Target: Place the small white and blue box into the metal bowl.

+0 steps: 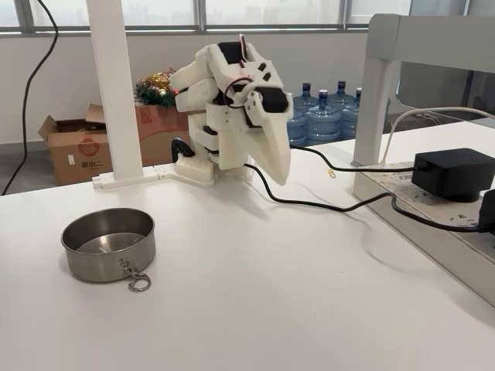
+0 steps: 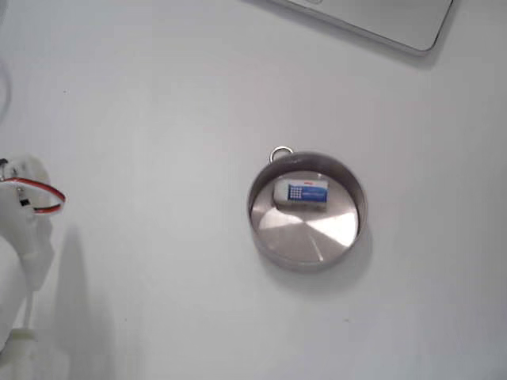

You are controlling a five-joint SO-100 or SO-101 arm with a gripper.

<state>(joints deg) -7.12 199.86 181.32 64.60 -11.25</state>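
Gripper (image 1: 280,171) in a fixed view: we see arm folded back at its base, white fingers pointing down, tips together, nothing between them, well apart from metal bowl (image 1: 108,246). We note bowl on white table (image 1: 271,294), ring clasp (image 1: 136,278) hanging at near rim. Black cable (image 1: 325,205) trails behind arm.

From above, in a fixed view: we find small white and blue box (image 2: 301,192) lying flat inside metal bowl (image 2: 348,229), against wall nearest clasp (image 2: 281,153). Part of white arm (image 2: 20,237) at left edge, away from bowl.

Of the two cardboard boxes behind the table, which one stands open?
The left cardboard box with the red mark on its front stands open, flaps spread. The red-topped box behind it carries decorations on top.
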